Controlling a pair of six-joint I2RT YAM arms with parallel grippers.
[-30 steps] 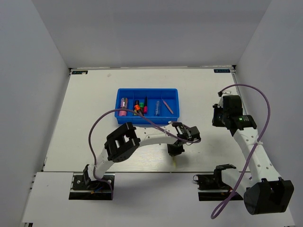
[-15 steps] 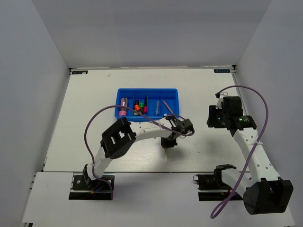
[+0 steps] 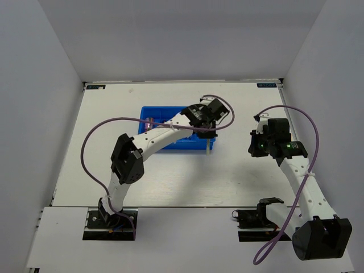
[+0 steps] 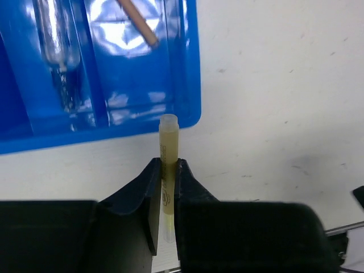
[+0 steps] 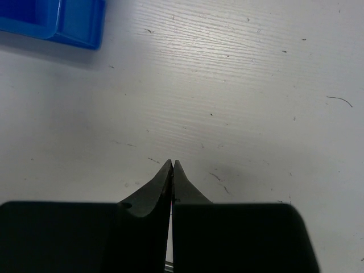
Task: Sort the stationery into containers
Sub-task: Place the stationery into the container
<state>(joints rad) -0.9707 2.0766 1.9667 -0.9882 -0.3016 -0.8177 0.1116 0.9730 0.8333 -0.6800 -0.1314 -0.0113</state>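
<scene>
Left arm: stretched forward from its base and bent at the elbow, with the wrist above the right end of the blue tray (image 4: pixel 191 68).
Left gripper (image 4: pixel 165 169): jaws clamped on a pale yellowish stick (image 4: pixel 168 133), gripped along its lower half.
Stick position: free end pointing away from the fingers, in line with the tray's near right corner. Could not tell whether it touched the rim.
Right arm: raised over the right side of the table, well apart from the tray, wrist angled down.
Right gripper (image 5: pixel 172 165): fingers pressed together with nothing between them, above bare tabletop.
Tray contents: clear bluish pen (image 4: pixel 54 34) in the second compartment from the right, a brownish stick (image 4: pixel 136 23) in the rightmost one.
Surface: white table (image 3: pixel 114 170), lightly scuffed and speckled.
Room: plain pale grey walls (image 3: pixel 170 40) on three sides; a purple cable (image 3: pixel 114 120) looped along each arm.
</scene>
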